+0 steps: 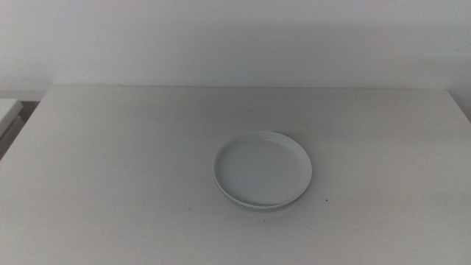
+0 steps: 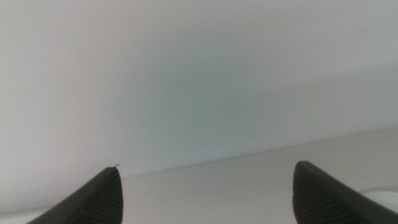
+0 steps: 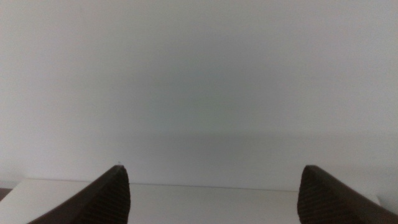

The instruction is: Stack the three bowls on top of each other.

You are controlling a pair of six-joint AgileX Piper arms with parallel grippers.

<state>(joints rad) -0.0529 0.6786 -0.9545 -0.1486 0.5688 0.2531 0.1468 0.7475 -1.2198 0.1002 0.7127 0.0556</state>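
Middle view. Item: stack of bowls (image 1: 263,171), round, shallow, low-rimmed, standing on the white tabletop (image 1: 110,177) a little right of centre and toward the near edge. Topmost bowl pale, with a faint green-white cast; its exact colour cannot be told in this light. Beneath it, rim edges of lower bowls show along the near side, closely nested; how many lie under the top one cannot be counted with certainty. Tabletop backed by a plain pale wall (image 1: 235,37). A second pale surface (image 1: 9,110) sits at the far left edge, apart from the tabletop. Neither arm appears in this view.

Left wrist view. Item: left gripper (image 2: 208,193), two dark ribbed jaws set wide apart, nothing between them. Beyond them, a strip of tabletop and the wall. A pale curved edge (image 2: 380,198) shows just beside one jaw tip; too little is visible to identify it.

Right wrist view. Item: right gripper (image 3: 214,196), two dark ribbed jaws likewise spread wide, holding nothing. Behind them, the tabletop edge and the wall. No bowl is visible here.
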